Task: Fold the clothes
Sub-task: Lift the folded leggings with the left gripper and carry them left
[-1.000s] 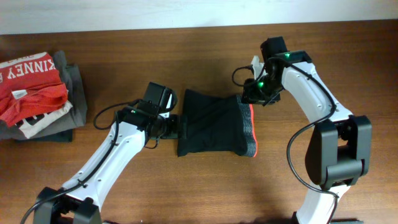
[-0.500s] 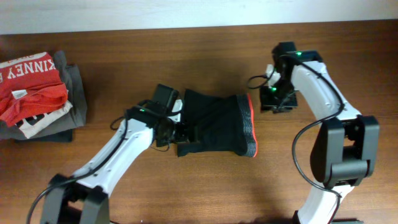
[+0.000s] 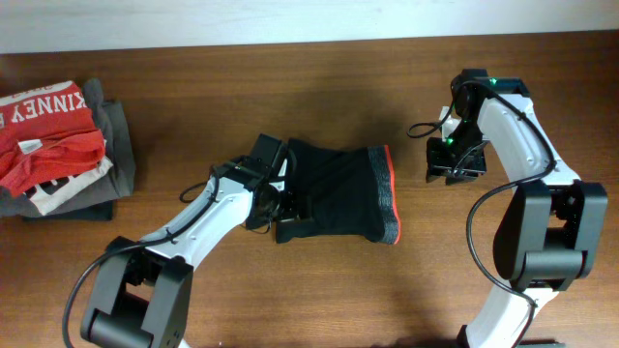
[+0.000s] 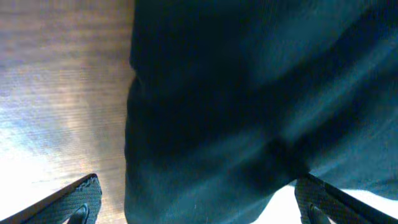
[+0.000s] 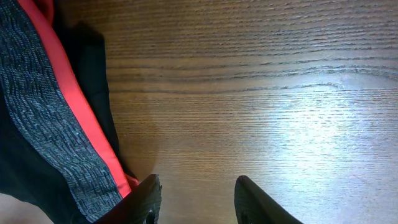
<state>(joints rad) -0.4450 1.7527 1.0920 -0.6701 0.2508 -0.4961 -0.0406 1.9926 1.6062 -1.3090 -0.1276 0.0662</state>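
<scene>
**Item 1: pants** (image 3: pixel 334 193). I am logging these as a black, soft bundle folded into a rough square and lying flat on the table (image 3: pixel 193 77). The heathered grey waistband (image 3: pixel 391 205) is forming the bundle's right edge. A red-orange trim (image 3: pixel 389 162) is running along the outside of it.

**Item 2: left gripper** (image 3: pixel 282 201). It is sitting low at the pants' left edge. On the left wrist feed I am seeing its fingers (image 4: pixel 78 199) spread wide. One is standing over bare wood just off the cloth, and black fabric is filling most of the gap between them. Nothing is being pinched.

**Item 3: right gripper** (image 3: pixel 453 172). It is hanging over bare wood to the right of the pants, near the waistband but apart from it. On the right wrist feed its fingers (image 5: pixel 148 202) are standing partly open and are carrying nothing.

**Item 4: red T-shirt** (image 3: pixel 48 135). It has white lettering and is lying crumpled on a stack of folded grey garments (image 3: pixel 114 145). Both are lying well apart from the pants, to their left.
</scene>
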